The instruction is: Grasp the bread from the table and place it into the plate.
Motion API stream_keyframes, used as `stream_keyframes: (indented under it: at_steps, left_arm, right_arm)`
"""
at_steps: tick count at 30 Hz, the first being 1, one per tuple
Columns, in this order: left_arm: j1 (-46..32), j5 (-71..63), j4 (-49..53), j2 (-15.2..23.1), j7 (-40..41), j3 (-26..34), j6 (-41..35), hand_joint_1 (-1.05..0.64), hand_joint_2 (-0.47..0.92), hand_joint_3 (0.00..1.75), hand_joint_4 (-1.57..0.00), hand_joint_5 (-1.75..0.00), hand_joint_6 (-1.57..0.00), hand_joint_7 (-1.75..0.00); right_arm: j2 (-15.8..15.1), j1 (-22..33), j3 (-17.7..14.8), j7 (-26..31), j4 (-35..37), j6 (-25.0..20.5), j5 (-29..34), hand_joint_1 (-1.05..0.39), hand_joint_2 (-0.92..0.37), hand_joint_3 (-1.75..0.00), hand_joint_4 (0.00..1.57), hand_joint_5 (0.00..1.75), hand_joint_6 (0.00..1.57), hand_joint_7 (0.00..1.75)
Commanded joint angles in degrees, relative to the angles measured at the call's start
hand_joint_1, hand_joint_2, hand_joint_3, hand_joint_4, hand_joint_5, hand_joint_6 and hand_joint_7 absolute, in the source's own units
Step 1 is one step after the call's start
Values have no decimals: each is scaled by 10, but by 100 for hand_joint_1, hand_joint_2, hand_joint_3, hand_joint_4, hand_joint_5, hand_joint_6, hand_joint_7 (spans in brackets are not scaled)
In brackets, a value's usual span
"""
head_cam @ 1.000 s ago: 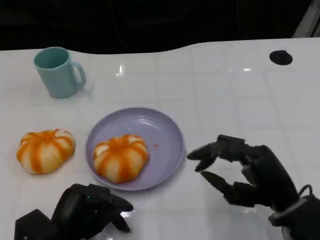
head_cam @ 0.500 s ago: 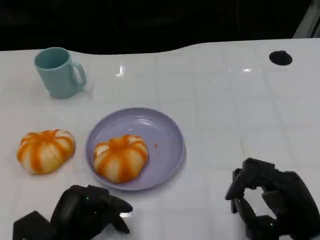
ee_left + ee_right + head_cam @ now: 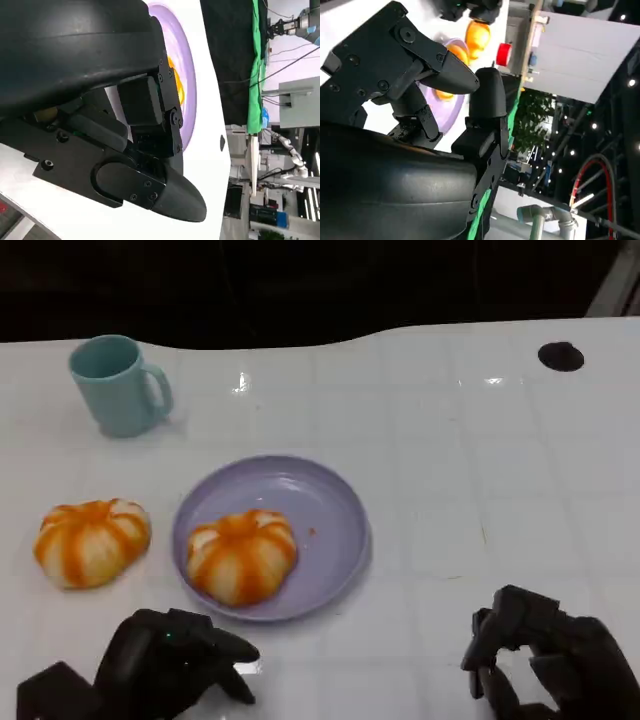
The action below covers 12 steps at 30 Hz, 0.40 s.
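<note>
There are two breads. One bread [image 3: 241,556] sits in the plate [image 3: 335,505], on its left side. The other bread [image 3: 90,540] lies on the table [image 3: 480,440], just left of the plate. One cup [image 3: 118,384] stands far behind. The left hand [image 3: 175,665] and the right hand [image 3: 545,660] sit low near the front edge, fingers curled in, holding nothing.

You're looking at a white table [image 3: 520,440] with faint grid lines, a lavender plate [image 3: 335,505], two buns striped orange and cream [image 3: 241,555] [image 3: 90,540], a pale teal mug [image 3: 115,385], and two black hands [image 3: 175,665] [image 3: 550,665].
</note>
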State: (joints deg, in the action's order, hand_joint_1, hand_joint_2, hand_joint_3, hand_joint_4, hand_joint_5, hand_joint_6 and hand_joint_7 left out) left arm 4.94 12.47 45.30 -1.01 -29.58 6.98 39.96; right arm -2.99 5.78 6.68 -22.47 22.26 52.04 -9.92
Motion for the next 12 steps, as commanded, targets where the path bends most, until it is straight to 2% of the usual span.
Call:
stream_keyframes:
  at_steps: [1,12]
  left_arm:
    - [-5,8,2,13,-9,6,0,-105,90,0,-140,-84,-157,-23]
    - [-5,10,1,17,-16,9,3,-105,91,0,-140,-84,-157,-22]
  right_arm:
    - [-1,-10,-14,5,15,15,6,-23,-38,-140,87,175,73,157]
    - [4,-17,-20,3,16,4,0,-23,-35,-139,87,175,78,148]
